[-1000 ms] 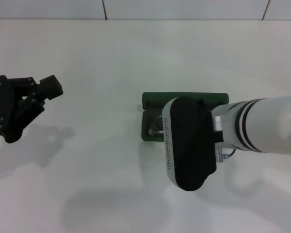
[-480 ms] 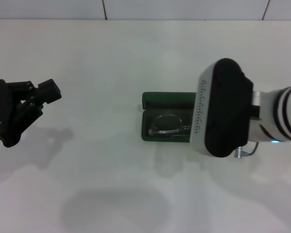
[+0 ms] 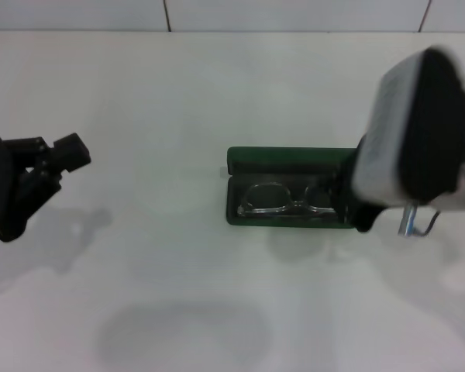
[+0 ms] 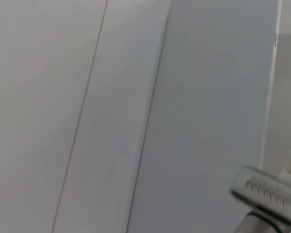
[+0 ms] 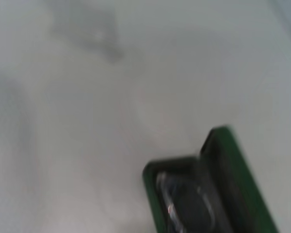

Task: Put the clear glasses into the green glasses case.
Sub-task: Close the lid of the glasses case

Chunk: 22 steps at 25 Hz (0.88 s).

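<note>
- The green glasses case (image 3: 287,186) lies open on the white table (image 3: 178,294), a little right of centre in the head view, lid folded back on the far side.
- Inside it, on the dark lining, sit the clear glasses (image 3: 283,203), lenses side by side and running the length of the tray, well within the green rim.
- The right wrist view catches the same case (image 5: 218,189) from one end: raised lid edge, dark interior, and a faint glint of the clear glasses (image 5: 177,206) lying in it.
- The right arm (image 3: 418,128) is up over the right end of the case, its white-and-black housing hiding that end from the head camera.
- A dark part of the right gripper (image 3: 362,211) shows just below the housing at the case's right edge; whether its fingers are spread or closed, I cannot tell.
- Nothing is visibly held there, and the glasses rest in the case on their own.
- Over on the far left, the left gripper (image 3: 58,159) hangs above bare table, well apart from the case, black fingers (image 3: 71,151) nearly closed and holding nothing.
- The left wrist view shows only pale panels and a small piece of the right arm (image 4: 266,191) in the distance.
</note>
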Each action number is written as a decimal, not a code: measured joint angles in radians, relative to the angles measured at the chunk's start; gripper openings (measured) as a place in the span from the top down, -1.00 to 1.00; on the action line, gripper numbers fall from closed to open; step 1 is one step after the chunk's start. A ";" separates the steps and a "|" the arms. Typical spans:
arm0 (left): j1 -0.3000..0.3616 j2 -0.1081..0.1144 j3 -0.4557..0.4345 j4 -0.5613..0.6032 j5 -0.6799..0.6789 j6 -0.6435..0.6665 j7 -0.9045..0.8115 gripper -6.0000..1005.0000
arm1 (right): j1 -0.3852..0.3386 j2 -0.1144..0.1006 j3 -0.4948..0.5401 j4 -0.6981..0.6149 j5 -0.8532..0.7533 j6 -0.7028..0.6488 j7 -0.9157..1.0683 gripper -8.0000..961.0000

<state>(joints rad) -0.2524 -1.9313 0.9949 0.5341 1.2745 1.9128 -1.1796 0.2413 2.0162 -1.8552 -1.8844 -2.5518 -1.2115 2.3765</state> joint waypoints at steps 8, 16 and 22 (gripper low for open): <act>-0.034 0.004 -0.048 0.005 0.001 -0.008 -0.083 0.90 | -0.051 -0.002 0.358 0.075 0.603 0.010 -0.328 0.94; -0.110 0.002 -0.048 0.024 0.025 -0.048 -0.206 0.89 | -0.064 -0.002 0.769 0.342 1.119 -0.217 -0.623 0.92; -0.201 -0.037 -0.046 0.091 0.159 -0.129 -0.275 0.87 | -0.039 -0.002 1.098 0.596 1.243 -0.511 -0.727 0.91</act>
<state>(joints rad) -0.4530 -1.9682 0.9488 0.6254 1.4330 1.7843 -1.4543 0.2026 2.0138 -0.7570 -1.2885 -1.3087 -1.7222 1.6492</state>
